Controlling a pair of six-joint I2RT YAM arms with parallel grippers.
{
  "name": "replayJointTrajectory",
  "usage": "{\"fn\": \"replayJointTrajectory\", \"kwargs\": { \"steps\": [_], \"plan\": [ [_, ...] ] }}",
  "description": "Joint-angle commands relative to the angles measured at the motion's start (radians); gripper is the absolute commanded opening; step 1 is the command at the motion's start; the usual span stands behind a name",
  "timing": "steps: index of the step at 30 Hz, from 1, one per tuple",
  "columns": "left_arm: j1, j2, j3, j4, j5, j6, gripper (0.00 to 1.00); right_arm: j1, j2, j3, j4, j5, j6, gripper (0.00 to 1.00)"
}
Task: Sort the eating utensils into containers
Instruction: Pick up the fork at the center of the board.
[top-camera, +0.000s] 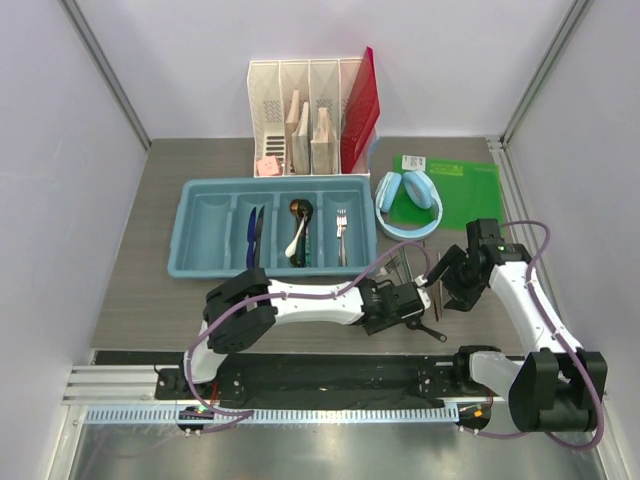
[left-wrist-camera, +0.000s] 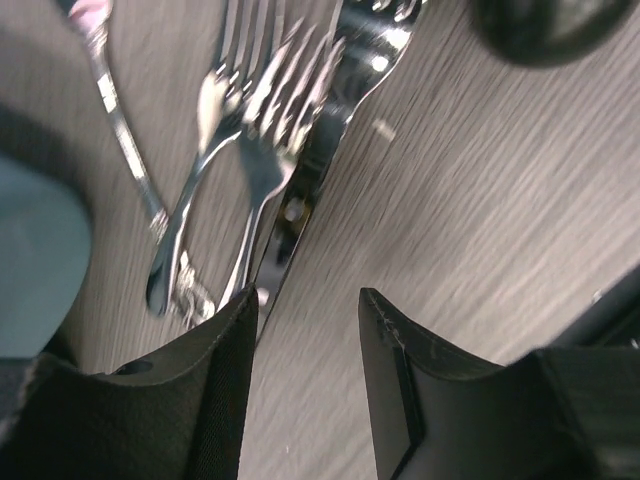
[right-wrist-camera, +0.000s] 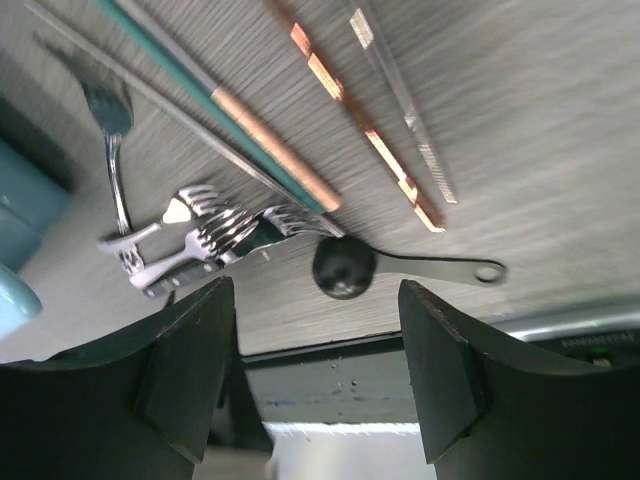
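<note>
The light blue tray (top-camera: 205, 262) holds blue knives (top-camera: 254, 232), spoons (top-camera: 299, 230) and forks (top-camera: 341, 228) in separate compartments; its left compartment is bare. Loose silver forks (left-wrist-camera: 262, 110) and a dark-handled fork (left-wrist-camera: 297, 205) lie on the table just ahead of my left gripper (left-wrist-camera: 305, 310), which is open and empty. My right gripper (right-wrist-camera: 318, 300) is open and empty above a black spoon (right-wrist-camera: 345, 268), beside forks (right-wrist-camera: 222, 232) and chopsticks (right-wrist-camera: 262, 132). In the top view the left gripper (top-camera: 412, 303) and the right gripper (top-camera: 448, 285) are close together over this pile.
Light blue headphones (top-camera: 408, 203) lie on a green board (top-camera: 462, 190) behind the pile. A white file organizer (top-camera: 300, 120) with a red divider stands at the back. The table's near edge and black rail (right-wrist-camera: 340, 370) run just below the black spoon.
</note>
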Motion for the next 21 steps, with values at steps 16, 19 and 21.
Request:
{"fn": "replayJointTrajectory", "kwargs": {
  "steps": [16, 19, 21],
  "plan": [
    [0.009, 0.055, 0.036, 0.075, -0.044, 0.150, 0.46, -0.046, -0.061, 0.054, -0.055, 0.026, 0.036, 0.71],
    [0.028, 0.067, 0.050, 0.069, -0.019, 0.150, 0.46, -0.046, -0.059, 0.052, -0.049, 0.021, 0.036, 0.71],
    [0.044, 0.086, 0.058, 0.060, 0.010, 0.150, 0.46, -0.046, -0.055, 0.052, -0.043, 0.015, 0.038, 0.71]
  ]
}}
